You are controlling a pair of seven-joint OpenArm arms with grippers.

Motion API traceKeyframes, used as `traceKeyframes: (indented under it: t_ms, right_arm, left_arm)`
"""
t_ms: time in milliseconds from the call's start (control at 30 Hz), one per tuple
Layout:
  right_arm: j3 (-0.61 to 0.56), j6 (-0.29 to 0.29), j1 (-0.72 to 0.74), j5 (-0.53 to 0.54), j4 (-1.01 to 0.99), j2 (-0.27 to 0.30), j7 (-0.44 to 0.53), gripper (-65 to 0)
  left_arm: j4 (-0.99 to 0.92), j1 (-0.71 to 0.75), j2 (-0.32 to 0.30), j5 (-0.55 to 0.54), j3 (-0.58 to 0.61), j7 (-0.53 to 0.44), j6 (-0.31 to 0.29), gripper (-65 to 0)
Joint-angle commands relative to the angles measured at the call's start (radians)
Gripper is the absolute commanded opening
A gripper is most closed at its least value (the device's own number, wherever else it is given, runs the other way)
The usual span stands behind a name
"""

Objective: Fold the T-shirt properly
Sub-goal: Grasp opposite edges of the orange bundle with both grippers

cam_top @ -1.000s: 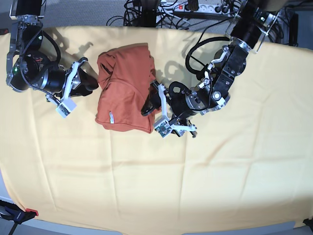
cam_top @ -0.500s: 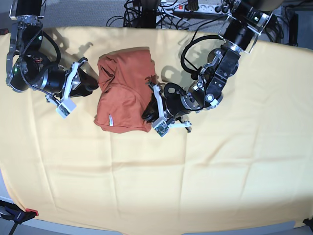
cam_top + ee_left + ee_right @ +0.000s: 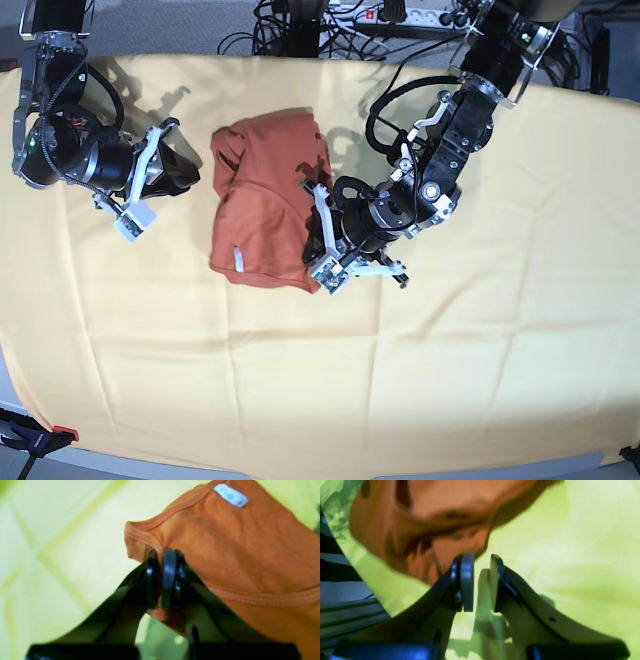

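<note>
Left wrist view: the left end effector (image 3: 162,580) has its black pads pressed together on a hemmed corner of the rust-orange short-sleeved soft fabric T-shirt (image 3: 237,555), pinching the cloth just below the stitched edge. A small white sewn-in tag (image 3: 231,495) shows near the top; its print is too blurred to read, and no brand can be made out. Below lies the pale yellow cloth (image 3: 62,542) that covers the desk.

Right wrist view: the right end effector (image 3: 478,582) stands narrow, with a clear gap between its pads and nothing in it. One pad sits right at the edge of the crumpled T-shirt (image 3: 432,517); whether it touches the fabric I cannot tell.

Base view: the T-shirt (image 3: 265,215) lies bunched in the upper middle of the pale yellow cloth (image 3: 450,380). The left end effector (image 3: 318,250) is at the garment's lower corner on the picture's right side; the right end effector (image 3: 188,172) rests just beside the shirt's opposite upper edge. The white tag (image 3: 238,259) shows near the lower hem.

The step in hand looks like drawing a held corner out to spread the shirt. To do it well, the pull should be low and slow so the thin hem does not slip, while the free end effector takes a firm hold on the far edge.
</note>
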Motion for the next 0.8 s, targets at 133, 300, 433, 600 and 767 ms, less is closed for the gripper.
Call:
traceKeyframes:
  t_ms: [133, 300, 433, 600, 767]
  right_arm:
    - [0.008, 0.005, 0.013, 0.018, 0.017, 0.014, 0.021, -51.7]
    - [0.008, 0.005, 0.013, 0.089, 0.017, 0.014, 0.026, -49.1]
    - [0.006, 0.005, 0.013, 0.134, 0.017, 0.004, 0.054, -26.3]
    - [0.005, 0.005, 0.01, 0.131, 0.015, -0.019, 0.064, -23.2]
    - [0.005, 0.005, 0.005, 0.128, 0.014, -0.045, 0.06, -23.2]
  left_arm:
    - [0.026, 0.026, 0.0, 0.035, -0.004, -0.021, 0.046, -65.0]
    - [0.026, 0.082, 0.0, 0.036, -0.004, -0.055, 0.007, -65.0]
    - [0.026, 0.089, 0.0, 0.036, -0.004, -0.054, -0.006, -65.0]
    - [0.026, 0.088, -0.006, 0.058, -0.004, -0.061, -0.006, -65.0]
    - [0.026, 0.088, -0.005, 0.073, -0.004, -0.062, -0.006, -65.0]
